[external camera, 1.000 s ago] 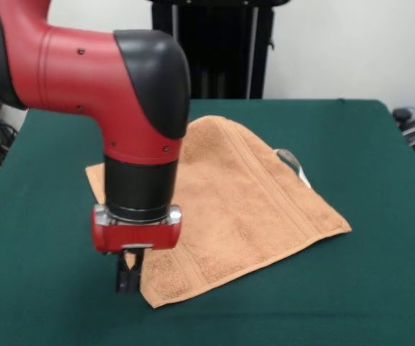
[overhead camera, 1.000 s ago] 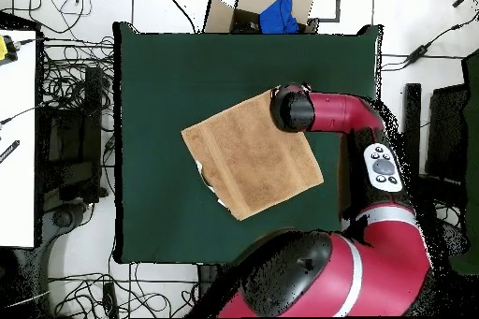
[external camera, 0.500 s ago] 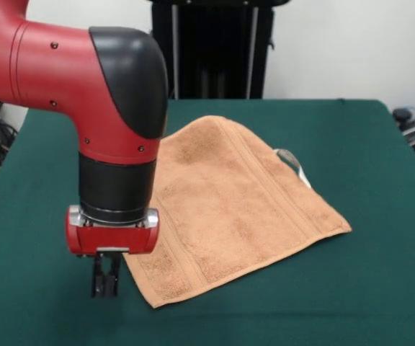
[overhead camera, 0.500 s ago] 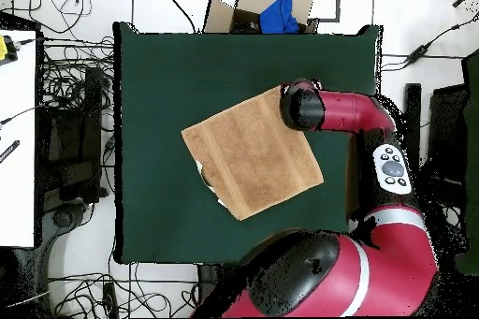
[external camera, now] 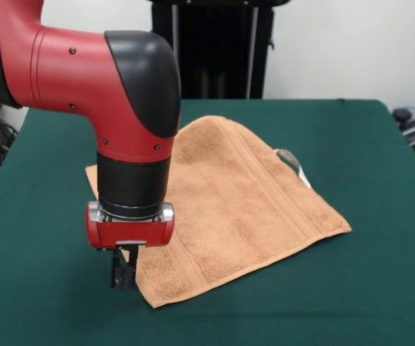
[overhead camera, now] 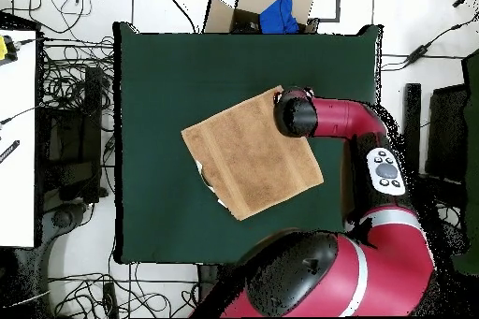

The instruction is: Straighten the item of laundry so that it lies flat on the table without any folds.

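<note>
The item of laundry, an orange-tan towel (external camera: 243,194) (overhead camera: 248,156), lies spread on the green table (external camera: 366,144) (overhead camera: 159,72). Its far end rises in a rounded hump, and a white tag (external camera: 294,162) (overhead camera: 208,177) sticks out at one edge. In the front view my gripper (external camera: 125,276) points straight down at the towel's near left edge, just beside its corner, with the fingers together and nothing seen between them. Whether the tips touch the cloth is unclear. In the overhead view the arm's wrist (overhead camera: 293,114) covers the gripper and part of the towel's edge.
A black stand (external camera: 215,50) rises behind the table. Beyond one table edge sits a cardboard box (overhead camera: 271,7) with something blue in it. Cables (overhead camera: 70,81) litter the floor, and a white bench (overhead camera: 17,128) stands off to the side.
The gripper swung out onto the bare felt beside the towel half a second ago and has come back to the towel's edge. The towel has kept its shape and place.
</note>
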